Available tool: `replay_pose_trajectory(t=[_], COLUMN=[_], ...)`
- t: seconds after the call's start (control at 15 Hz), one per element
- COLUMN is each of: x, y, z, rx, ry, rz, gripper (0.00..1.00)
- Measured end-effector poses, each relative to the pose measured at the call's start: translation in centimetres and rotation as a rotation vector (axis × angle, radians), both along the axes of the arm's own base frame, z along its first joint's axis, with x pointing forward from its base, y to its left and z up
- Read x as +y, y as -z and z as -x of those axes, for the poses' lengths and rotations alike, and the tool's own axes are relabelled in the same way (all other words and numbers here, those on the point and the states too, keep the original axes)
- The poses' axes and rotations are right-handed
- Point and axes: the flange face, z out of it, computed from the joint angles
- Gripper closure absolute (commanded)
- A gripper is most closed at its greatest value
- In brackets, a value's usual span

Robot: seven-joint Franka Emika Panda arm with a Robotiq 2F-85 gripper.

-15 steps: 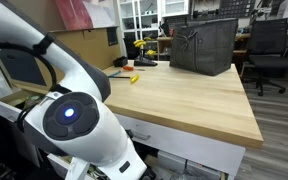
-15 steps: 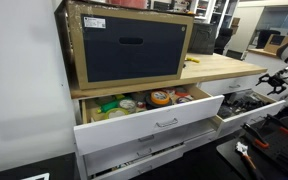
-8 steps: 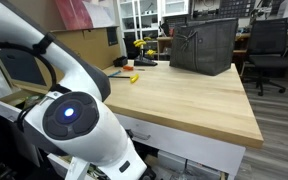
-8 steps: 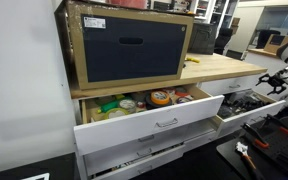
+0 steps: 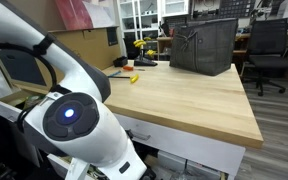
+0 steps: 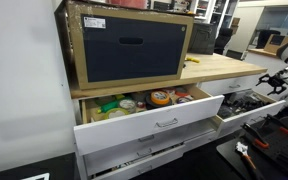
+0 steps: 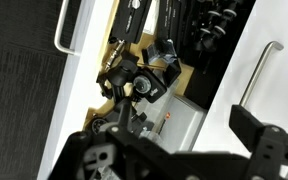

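Note:
In the wrist view my gripper (image 7: pixel 184 165) hangs open and empty over an open drawer. One dark fingertip (image 7: pixel 269 150) shows at the right; the other side is a dark linkage at the lower left. Below lie a clump of black tools (image 7: pixel 142 75) and a grey box (image 7: pixel 179 125). A white drawer front with a metal handle (image 7: pixel 254 75) runs along the right. In an exterior view the gripper (image 6: pixel 282 82) sits at the right edge above the open right drawer (image 6: pixel 246 100) of dark tools. My arm's white body (image 5: pixel 74 120) fills the foreground.
A dark box (image 6: pixel 129 45) stands on the wooden worktop (image 6: pixel 219 65). The open left drawer (image 6: pixel 149 101) holds tape rolls and coloured items. A dark bin (image 5: pixel 204 45) and a yellow tool (image 5: pixel 134 77) rest on the worktop (image 5: pixel 184 105). An office chair (image 5: pixel 269 50) stands behind.

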Motion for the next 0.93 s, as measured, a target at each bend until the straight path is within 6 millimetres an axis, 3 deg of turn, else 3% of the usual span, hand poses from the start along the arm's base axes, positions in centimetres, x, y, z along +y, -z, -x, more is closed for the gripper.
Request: replay_pose_trajectory(t=[0.53, 0.93], x=[-0.5, -1.4], y=[-0.4, -0.5], z=[-0.6, -2.7], rx=[-0.005, -0.054], ry=[0.005, 0.058], rz=[0.015, 0.011], gripper=[0.00, 0.00])
